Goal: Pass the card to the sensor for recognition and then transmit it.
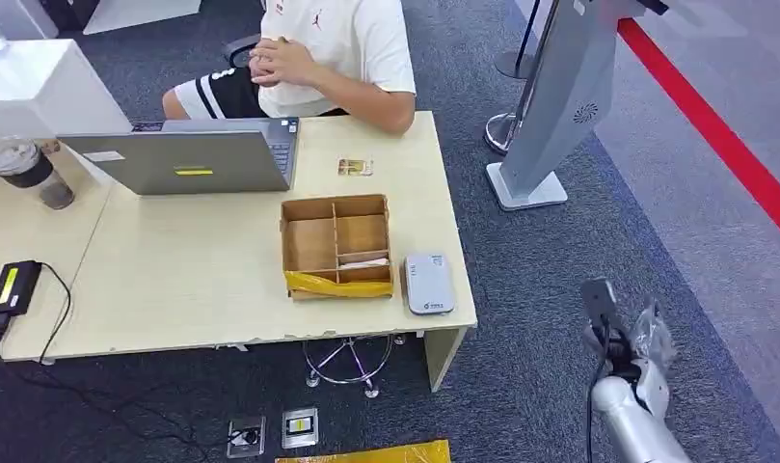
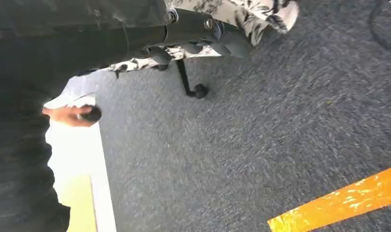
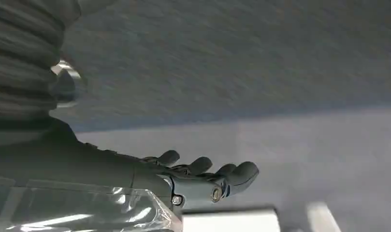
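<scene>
Grey sensor (image 1: 429,283) beside cardboard box (image 1: 336,246)

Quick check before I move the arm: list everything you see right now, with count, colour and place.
Table: one, light wood, centre.
Card: one, on the table near the person.
Divided box: one, brown cardboard, yellow tape on its front, mid-table.
Sensor: one, grey-white, right of the box, near the table's edge.
Laptop: one, grey, open, left of the card.
Cup: one, dark drink, far left.
Black device: one, cabled, left edge.
Kiosk stand: one, grey, on carpet at right.
Person: one, white shirt, seated behind the table.
Right hand: dark, fingers apart, clear plastic bag at its palm, over the carpet.
</scene>
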Controlling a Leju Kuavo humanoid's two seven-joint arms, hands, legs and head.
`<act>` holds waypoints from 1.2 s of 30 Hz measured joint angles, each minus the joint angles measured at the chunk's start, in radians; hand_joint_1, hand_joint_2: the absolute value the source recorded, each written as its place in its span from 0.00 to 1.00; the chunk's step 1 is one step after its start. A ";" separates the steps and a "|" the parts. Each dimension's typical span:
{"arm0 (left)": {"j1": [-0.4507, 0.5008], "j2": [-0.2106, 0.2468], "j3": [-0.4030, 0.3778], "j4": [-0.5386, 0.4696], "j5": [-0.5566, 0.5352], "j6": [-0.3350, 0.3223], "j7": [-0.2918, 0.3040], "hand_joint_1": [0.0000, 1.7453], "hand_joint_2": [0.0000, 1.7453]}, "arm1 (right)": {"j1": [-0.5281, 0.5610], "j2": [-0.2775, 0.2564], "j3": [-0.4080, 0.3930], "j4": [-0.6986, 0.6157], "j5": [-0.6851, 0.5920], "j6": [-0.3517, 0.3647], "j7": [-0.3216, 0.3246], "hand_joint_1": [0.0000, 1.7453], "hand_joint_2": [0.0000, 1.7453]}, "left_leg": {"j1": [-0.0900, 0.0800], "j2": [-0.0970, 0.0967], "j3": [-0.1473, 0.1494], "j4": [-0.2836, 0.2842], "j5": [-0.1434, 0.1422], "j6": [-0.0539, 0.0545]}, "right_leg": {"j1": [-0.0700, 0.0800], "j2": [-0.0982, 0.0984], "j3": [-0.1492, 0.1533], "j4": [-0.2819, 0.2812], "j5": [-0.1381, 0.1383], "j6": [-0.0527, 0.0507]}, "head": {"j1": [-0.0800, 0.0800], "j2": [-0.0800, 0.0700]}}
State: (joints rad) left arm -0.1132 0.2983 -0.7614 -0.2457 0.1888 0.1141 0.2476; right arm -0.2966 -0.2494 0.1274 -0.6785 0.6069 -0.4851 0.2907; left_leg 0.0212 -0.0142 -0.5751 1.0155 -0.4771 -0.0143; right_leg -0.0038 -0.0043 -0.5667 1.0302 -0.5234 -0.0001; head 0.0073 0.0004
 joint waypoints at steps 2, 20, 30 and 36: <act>0.000 0.002 0.003 0.000 -0.004 -0.005 0.003 0.00 1.00 | 0.026 0.023 0.002 0.088 -0.005 0.155 0.008 0.00 1.00 | 0.000 0.001 0.000 0.000 -0.001 -0.001 | 0.000 0.001 -0.001 0.000 0.000 0.000 | -0.001 0.000; -0.005 -0.004 0.006 0.000 -0.011 -0.058 -0.006 0.00 1.00 | 0.054 0.164 0.199 0.328 0.291 0.530 -0.022 0.00 1.00 | 0.001 0.004 0.002 0.000 -0.002 -0.001 | 0.001 0.004 0.002 0.000 -0.001 0.000 | 0.000 0.000; -0.005 -0.010 0.006 0.000 -0.018 -0.072 -0.006 0.00 1.00 | 0.049 0.178 0.319 0.351 0.294 0.556 -0.032 0.00 1.00 | 0.000 0.004 0.002 0.000 -0.002 -0.001 | 0.000 0.004 0.002 0.000 -0.001 0.000 | 0.000 0.000; -0.004 -0.010 0.006 0.000 -0.017 -0.069 -0.005 0.00 1.00 | 0.052 0.172 0.351 0.371 0.275 0.561 -0.007 0.00 1.00 | 0.000 0.004 0.003 0.000 -0.002 -0.001 | 0.000 0.004 0.002 0.000 -0.001 0.000 | 0.000 0.000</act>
State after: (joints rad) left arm -0.1177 0.2888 -0.7557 -0.2461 0.1717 0.0450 0.2422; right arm -0.2446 -0.0771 0.4783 -0.3079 0.8824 0.0755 0.2838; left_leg 0.0216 -0.0106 -0.5723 1.0152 -0.4794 -0.0156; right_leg -0.0033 0.0001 -0.5649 1.0303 -0.5248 -0.0002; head 0.0069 0.0004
